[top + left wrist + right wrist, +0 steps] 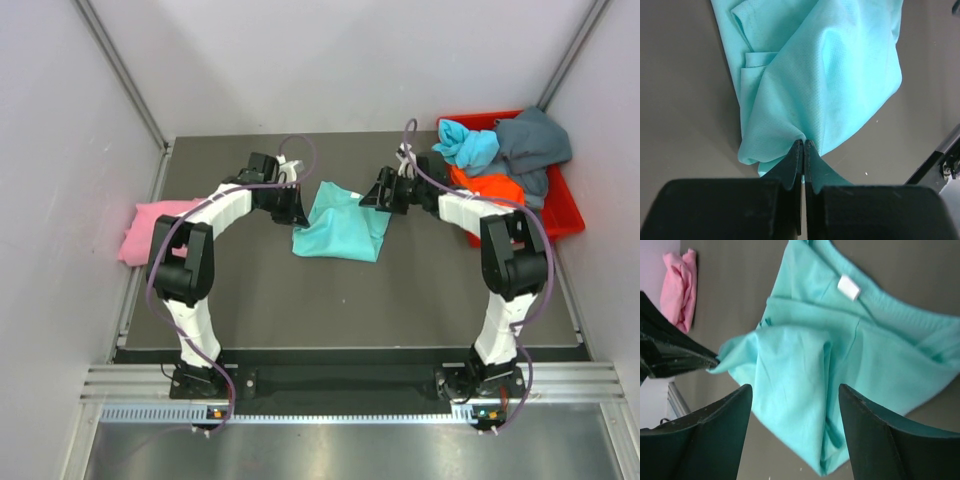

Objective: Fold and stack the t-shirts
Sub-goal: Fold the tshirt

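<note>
Grip on teal t-shirt (340,225) by left gripper (298,212); right gripper (372,195) spread wide, empty.

Top view: teal t-shirt lies rumpled mid-table (400,290) between the two grippers, left gripper at its left edge, right gripper at its upper right edge. Pink t-shirt (150,230) bundled at the table's left edge, well apart. Light blue t-shirt (470,145), orange t-shirt (490,185) and grey-blue t-shirt (530,140) heaped in red bin (565,215) at far right. Left wrist: left gripper (803,145) jaws pressed together on a bunched fold of the teal t-shirt (825,75), cloth fanning out from the fingertips over the table. Right wrist: right gripper (795,390) jaws far apart, nothing held; teal t-shirt (840,355) spread beneath, white label (848,286) facing up. Cannot tell whether the fingers touch cloth.
</note>
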Robot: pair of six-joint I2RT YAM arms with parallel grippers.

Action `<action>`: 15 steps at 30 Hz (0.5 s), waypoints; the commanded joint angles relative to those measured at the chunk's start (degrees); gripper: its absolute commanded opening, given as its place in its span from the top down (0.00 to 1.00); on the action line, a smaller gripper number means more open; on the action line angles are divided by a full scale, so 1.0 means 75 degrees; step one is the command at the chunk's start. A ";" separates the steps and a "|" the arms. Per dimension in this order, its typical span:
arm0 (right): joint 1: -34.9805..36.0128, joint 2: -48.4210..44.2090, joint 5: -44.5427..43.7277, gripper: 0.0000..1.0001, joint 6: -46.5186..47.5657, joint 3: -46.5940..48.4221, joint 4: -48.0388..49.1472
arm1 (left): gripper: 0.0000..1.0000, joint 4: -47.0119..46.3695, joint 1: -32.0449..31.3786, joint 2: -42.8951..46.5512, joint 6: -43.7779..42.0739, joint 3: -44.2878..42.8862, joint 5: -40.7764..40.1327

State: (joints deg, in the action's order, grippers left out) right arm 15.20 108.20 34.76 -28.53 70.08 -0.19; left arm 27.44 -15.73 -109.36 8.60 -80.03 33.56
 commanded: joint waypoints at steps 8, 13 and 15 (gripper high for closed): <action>-0.0011 0.1322 0.0076 0.33 0.0442 0.1401 0.0294 | 1.00 0.0021 0.0069 -0.0184 -0.0362 -0.0661 -0.0432; 0.0000 0.1615 0.0123 0.34 0.0371 0.1589 0.0353 | 1.00 0.0021 0.0069 -0.0301 -0.0373 -0.0790 -0.0467; 0.0012 0.1674 0.0134 0.35 0.0383 0.1612 0.0388 | 1.00 0.0021 0.0069 -0.0336 -0.0362 -0.0814 -0.0455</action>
State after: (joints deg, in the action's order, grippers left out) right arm 15.20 120.42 34.81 -26.72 79.05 0.75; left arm 28.34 -15.40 -111.31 7.05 -83.61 30.15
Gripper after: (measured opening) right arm 0.659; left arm 0.015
